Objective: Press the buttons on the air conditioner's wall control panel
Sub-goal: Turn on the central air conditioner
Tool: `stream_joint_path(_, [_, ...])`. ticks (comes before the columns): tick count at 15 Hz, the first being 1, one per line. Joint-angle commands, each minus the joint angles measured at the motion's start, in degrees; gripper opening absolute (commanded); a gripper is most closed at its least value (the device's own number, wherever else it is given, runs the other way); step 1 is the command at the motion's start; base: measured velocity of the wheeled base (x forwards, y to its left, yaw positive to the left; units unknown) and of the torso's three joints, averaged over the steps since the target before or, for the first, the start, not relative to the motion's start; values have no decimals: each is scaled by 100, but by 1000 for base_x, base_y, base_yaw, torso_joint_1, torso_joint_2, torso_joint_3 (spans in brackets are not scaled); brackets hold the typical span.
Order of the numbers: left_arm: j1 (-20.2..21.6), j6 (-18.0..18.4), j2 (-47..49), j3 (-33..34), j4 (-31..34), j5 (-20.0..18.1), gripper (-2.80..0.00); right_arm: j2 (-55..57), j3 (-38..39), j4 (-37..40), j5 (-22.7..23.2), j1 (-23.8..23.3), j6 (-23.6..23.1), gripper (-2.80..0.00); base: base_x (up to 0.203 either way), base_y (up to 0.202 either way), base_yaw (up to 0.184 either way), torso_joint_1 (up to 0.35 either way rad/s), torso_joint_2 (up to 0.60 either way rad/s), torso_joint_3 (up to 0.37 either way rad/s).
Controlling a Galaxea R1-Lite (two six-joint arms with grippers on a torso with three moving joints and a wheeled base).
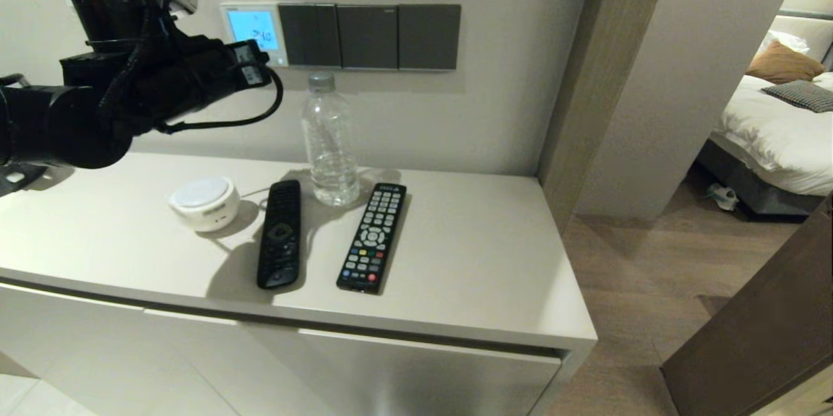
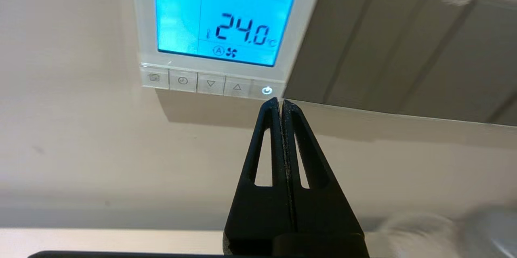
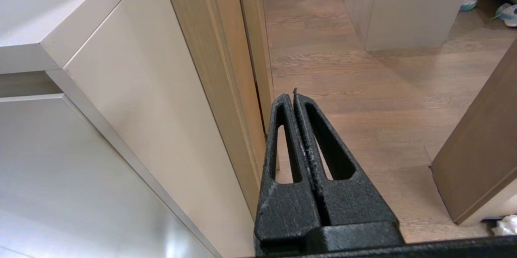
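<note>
Fingers pressed together and holding nothing, the left end effector [image 2: 279,102] sits just under the buttons [image 2: 211,83] on the wall panel [image 2: 307,19] above the desk [image 1: 455,240], tip nearest the power key — small, stiff keys, a light poke should do.

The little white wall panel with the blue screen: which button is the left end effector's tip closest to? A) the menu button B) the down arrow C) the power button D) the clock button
C: in the left wrist view the shut left end effector points just below the power button, the lit end key on the wall control panel.
</note>
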Motion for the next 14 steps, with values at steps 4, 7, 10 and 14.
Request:
stream_joint_path(4, [-21,16,-614,502,-101,24,-280,9,9,-2,0,2,0,-280,0,0,0,0,0,0])
stream_joint_path(7, [-22,39,-944,805,-101,24,-280,9,9,-2,0,2,0,-280,0,0,0,0,0,0])
stream_joint_path(10, [-21,43,-992,874,-101,6,-280,9,9,-2,0,2,0,-280,0,0,0,0,0,0])
stream_joint_path(14, [-19,43,-642,774,-101,-6,-280,9,9,-2,0,2,0,-280,0,0,0,0,0,0])
